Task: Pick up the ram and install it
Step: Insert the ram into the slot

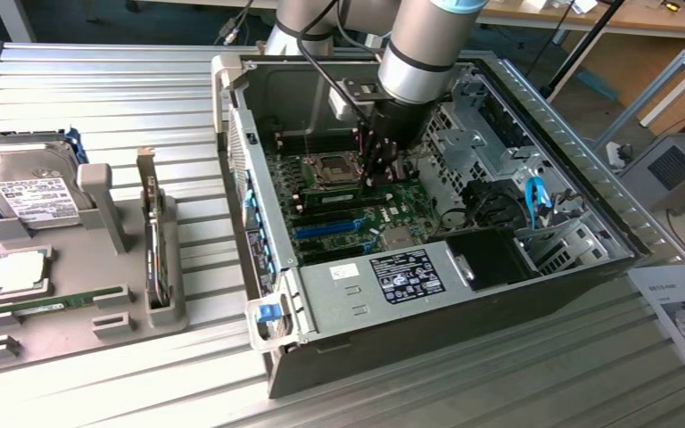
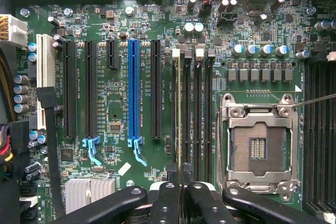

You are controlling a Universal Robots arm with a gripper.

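Grip firm: your black two-finger gripper (image 2: 181, 182) clenches the ram (image 2: 179, 108), a long thin green circuit-board stick seen edge-on, straight ahead of the fingertips, along the long black memory slots (image 2: 197, 114) beside the silver processor socket (image 2: 260, 145). Whether it is seated cannot be told. Hold its edge parallel to the slot and press evenly, or it likely binds.

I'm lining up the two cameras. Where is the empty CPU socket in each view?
Exterior view: the CPU socket lies on the motherboard inside the open case, a little above the picture's middle.
Wrist view: the CPU socket lies beside the black memory slots, over which the gripper holds the ram edge-on.
Shared landmark: the long blue expansion slot.
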